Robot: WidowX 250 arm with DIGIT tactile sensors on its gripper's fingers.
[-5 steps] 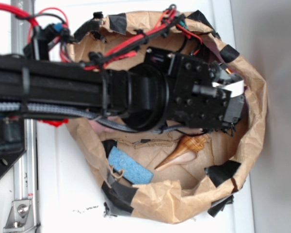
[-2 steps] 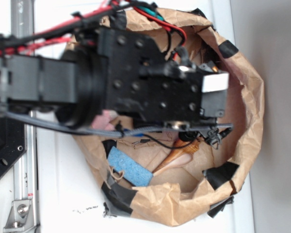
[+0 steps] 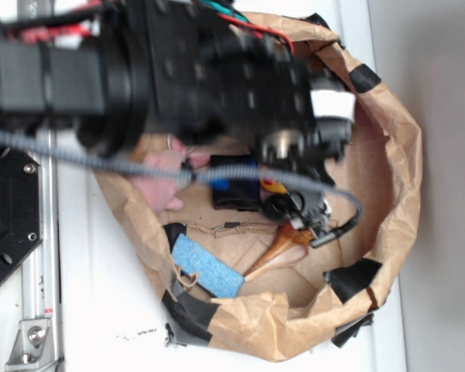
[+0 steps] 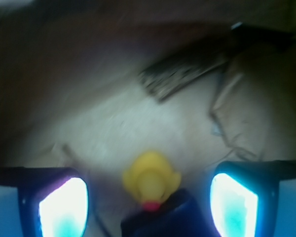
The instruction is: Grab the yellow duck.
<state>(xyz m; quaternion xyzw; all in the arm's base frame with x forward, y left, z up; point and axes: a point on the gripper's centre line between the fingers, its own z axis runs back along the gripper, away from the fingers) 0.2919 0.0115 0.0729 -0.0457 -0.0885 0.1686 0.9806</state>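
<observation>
The arm has swung upward; gripper (image 4: 148,197) spread wide around one yellow duck (image 4: 151,180), not touching

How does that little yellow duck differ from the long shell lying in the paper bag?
The yellow duck is plain bright yellow with a red beak; the shell is tan with brown stripes. The duck is round and stubby; the shell is long and tapers to a point. The duck sits between the open claw fingers; the shell lies apart.

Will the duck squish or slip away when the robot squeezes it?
The duck looks like smooth, rounded rubber, so it would probably squish a little. Its curved sides might slide between the fingers. It looks small, so it is likely light. The gripper is open around it.
</observation>
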